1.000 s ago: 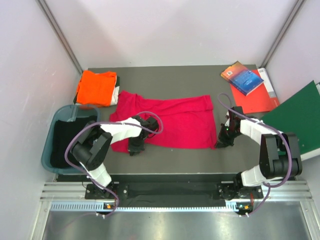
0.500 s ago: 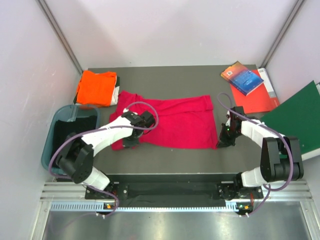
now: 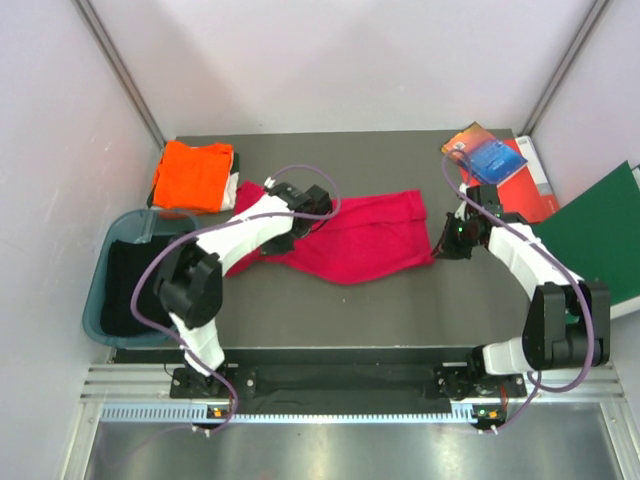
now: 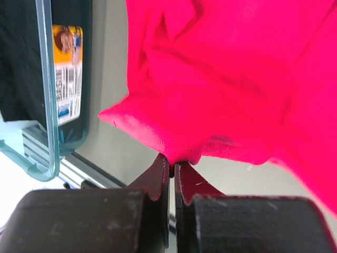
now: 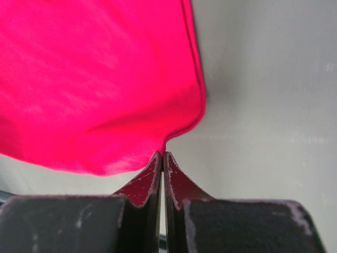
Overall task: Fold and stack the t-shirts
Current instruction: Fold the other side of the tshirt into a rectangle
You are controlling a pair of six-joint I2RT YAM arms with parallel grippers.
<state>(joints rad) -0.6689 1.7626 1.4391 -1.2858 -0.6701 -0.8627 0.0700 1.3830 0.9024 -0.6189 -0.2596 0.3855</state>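
Note:
The crimson-red t-shirt (image 3: 365, 240) lies spread across the middle of the table, its near edge raised at both ends. My left gripper (image 3: 290, 230) is shut on the near left hem, and the cloth (image 4: 226, 79) bunches up from the closed tips (image 4: 172, 163). At the shirt's right end my right gripper (image 3: 443, 246) is shut on the near right corner; a hemmed corner of the red cloth (image 5: 95, 79) runs into the pinched tips (image 5: 162, 154). The orange t-shirt (image 3: 190, 175) sits folded at the back left.
A teal bin (image 3: 95, 300) holding black cloth stands at the left edge, close to the left arm; its clear wall (image 4: 47, 105) shows in the left wrist view. A blue book (image 3: 485, 152), a red book (image 3: 520, 200) and a green binder (image 3: 600, 235) lie at the right.
The left gripper closed on the near left hem. Both grippers then moved toward the back of the table, carrying the shirt's near edge up and over the rest of the cloth.

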